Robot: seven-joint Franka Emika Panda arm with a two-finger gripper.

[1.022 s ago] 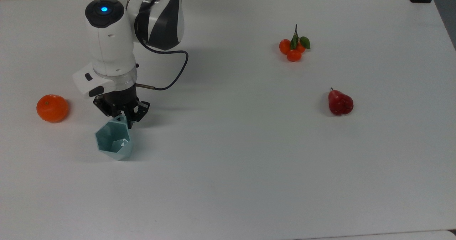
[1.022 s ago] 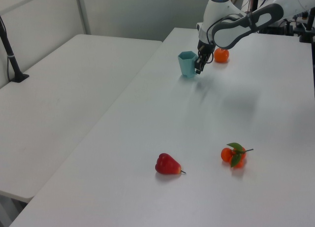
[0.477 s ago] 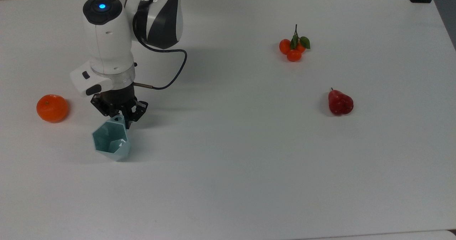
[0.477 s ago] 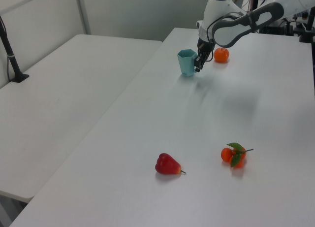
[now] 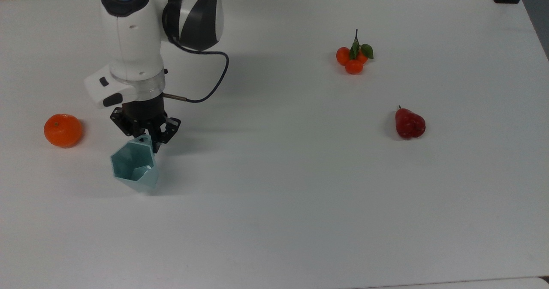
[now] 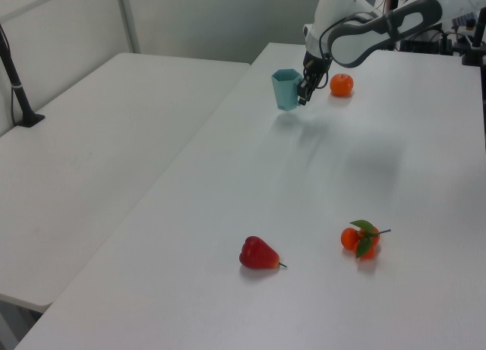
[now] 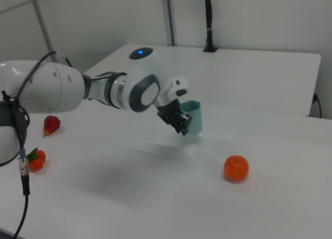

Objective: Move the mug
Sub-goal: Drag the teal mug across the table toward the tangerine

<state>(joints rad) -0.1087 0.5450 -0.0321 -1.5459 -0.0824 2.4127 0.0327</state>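
Observation:
The pale teal faceted mug [image 5: 134,168] [image 6: 285,89] [image 7: 194,117] hangs a little above the white table, its shadow on the surface below it. My gripper [image 5: 148,141] [image 6: 304,92] [image 7: 182,124] is shut on the small looped handle at the mug's side. The mug stays upright with its hexagonal opening facing up. It sits near the top view's left, a short way from a single orange [image 5: 62,130].
The single orange [image 6: 341,85] [image 7: 236,168] lies beside the mug. A cluster of small oranges with leaves [image 5: 354,57] [image 6: 361,238] and a red pear-shaped fruit [image 5: 409,124] [image 6: 258,254] lie toward the top view's right. The table edge [image 6: 199,145] runs along the left view's left.
The mug has risen off the table in my gripper and shifted slightly toward the top view's left; the arm lifted with it.

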